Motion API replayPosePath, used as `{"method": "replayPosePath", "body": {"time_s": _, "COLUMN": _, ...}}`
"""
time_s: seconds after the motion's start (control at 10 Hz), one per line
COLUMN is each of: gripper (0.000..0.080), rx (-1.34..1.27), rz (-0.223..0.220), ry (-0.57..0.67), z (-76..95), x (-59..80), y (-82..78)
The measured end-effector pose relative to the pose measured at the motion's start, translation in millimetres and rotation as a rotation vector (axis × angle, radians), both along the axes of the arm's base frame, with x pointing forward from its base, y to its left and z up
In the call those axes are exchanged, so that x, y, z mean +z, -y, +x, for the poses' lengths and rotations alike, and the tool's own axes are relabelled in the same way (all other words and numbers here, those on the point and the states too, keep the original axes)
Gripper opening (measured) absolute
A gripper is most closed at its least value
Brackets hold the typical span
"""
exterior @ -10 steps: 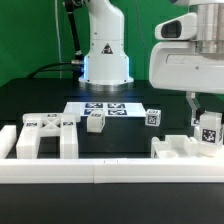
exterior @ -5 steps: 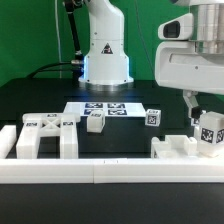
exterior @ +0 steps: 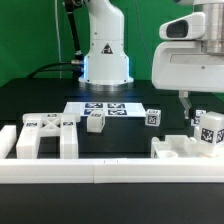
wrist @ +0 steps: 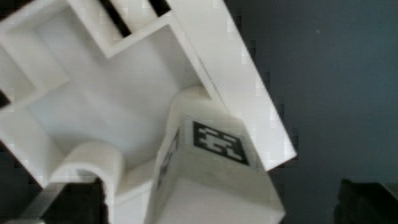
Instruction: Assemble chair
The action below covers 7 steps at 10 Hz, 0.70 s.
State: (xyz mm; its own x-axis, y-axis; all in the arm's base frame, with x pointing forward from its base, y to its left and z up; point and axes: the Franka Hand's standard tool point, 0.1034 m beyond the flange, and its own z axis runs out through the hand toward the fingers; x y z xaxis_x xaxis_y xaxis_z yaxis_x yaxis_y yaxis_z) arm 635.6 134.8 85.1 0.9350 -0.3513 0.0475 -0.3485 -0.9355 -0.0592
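Now, take your bearings from the marker board: the legged frame lies well off to the exterior view's left of it, a small post sits just in front of it, and a tagged block lies near its right edge. Farthest right of the board is the seat piece, with the tagged post standing at its right end. Your tool hangs over that post, fingers spread and gripping nothing. The post looks placed rather than locked, so stay down, turn the open hand, close on its sides again to screw it in further, and check it stands upright before fetching another part.
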Motion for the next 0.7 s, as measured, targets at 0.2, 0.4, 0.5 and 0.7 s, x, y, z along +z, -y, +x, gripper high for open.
{"method": "replayPosePath", "body": {"time_s": 0.2, "gripper": 0.0649, "rx": 0.195, "rz": -0.011, "ry": 0.008, "z": -0.2, "x": 0.7, "y": -2.3}}
{"method": "replayPosePath", "body": {"time_s": 0.4, "gripper": 0.0649, "rx": 0.337, "rz": -0.020, "ry": 0.013, "z": -0.3, "x": 0.4, "y": -2.1}}
{"method": "replayPosePath", "body": {"time_s": 0.5, "gripper": 0.0649, "rx": 0.401, "rz": -0.024, "ry": 0.016, "z": 0.0, "x": 0.1, "y": -0.1}}
{"method": "replayPosePath", "body": {"time_s": 0.7, "gripper": 0.0649, "rx": 0.536, "rz": -0.037, "ry": 0.020, "z": 0.4, "x": -0.6, "y": 3.1}}
